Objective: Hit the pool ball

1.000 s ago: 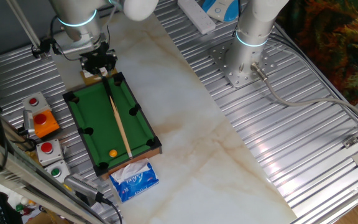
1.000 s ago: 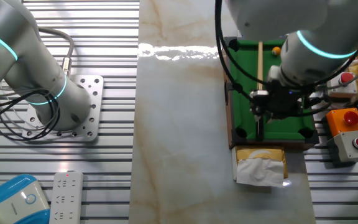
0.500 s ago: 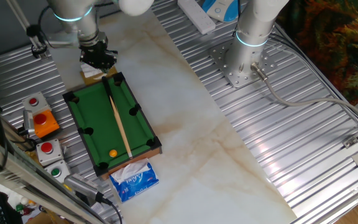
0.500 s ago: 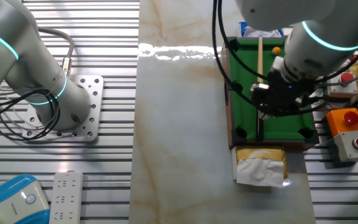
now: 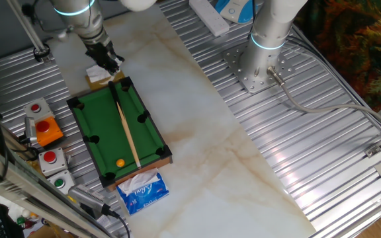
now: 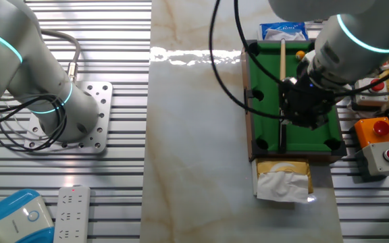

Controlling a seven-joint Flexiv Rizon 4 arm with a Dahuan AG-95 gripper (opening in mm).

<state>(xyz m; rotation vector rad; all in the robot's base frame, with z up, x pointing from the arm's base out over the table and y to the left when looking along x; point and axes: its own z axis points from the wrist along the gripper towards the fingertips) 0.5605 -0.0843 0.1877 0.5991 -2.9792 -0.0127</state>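
The green mini pool table [image 5: 104, 125] lies at the left of the marble strip; it also shows at the right of the other fixed view [image 6: 265, 81]. The tiny orange-yellow pool ball [image 5: 120, 162] rests near the end by the blue tissue pack, and also shows in the other view [image 6: 300, 55]. A thin wooden cue [image 5: 126, 132] lies lengthwise on the felt [image 6: 283, 64]. My gripper [image 5: 110, 61] hangs above the opposite end of the table, over the cue's butt, apart from it. In the other view my gripper [image 6: 301, 111] hides part of the felt. Its jaw gap is not visible.
A yellow tissue box [image 5: 96, 77] sits just beyond the table end under my gripper. A blue tissue pack [image 5: 143, 190] lies at the other end. Button boxes with red [image 5: 43, 127] and green [image 5: 59, 182] buttons stand to the left. A second arm's base [image 5: 260, 66] is across the strip.
My gripper has lifted and drawn back from the cue's butt end, turning its wrist. The cue and the ball have not moved.
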